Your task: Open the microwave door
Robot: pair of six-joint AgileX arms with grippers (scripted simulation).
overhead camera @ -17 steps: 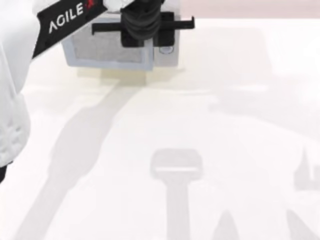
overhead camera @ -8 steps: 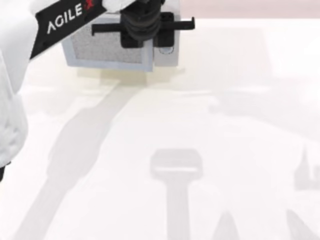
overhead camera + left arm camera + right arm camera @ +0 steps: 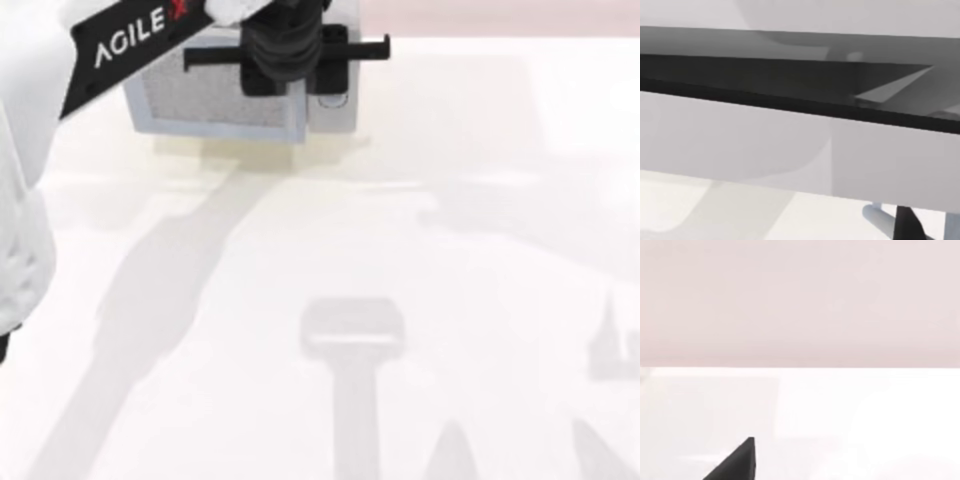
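Observation:
The light-grey microwave (image 3: 335, 118) stands at the table's far left, with its knobs on the right-hand side panel. Its door (image 3: 215, 100) with the speckled mesh window faces the near side. My left gripper (image 3: 288, 72) hangs over the door's right edge. In the left wrist view the door (image 3: 790, 145) looks shut, with a dark window across it. A black finger (image 3: 907, 226) presses against the grey bar handle (image 3: 879, 220) below the door. My right arm is out of the top view. Its wrist view shows one black finger (image 3: 740, 465) above bare table, touching nothing.
The white table (image 3: 400, 250) runs from the microwave to the near edge and off to the right, crossed by arm shadows. A pale pink wall (image 3: 800, 300) lies beyond the table's far edge.
Almost nothing differs. My left arm has shifted a touch to the left above the microwave. The door looks the same.

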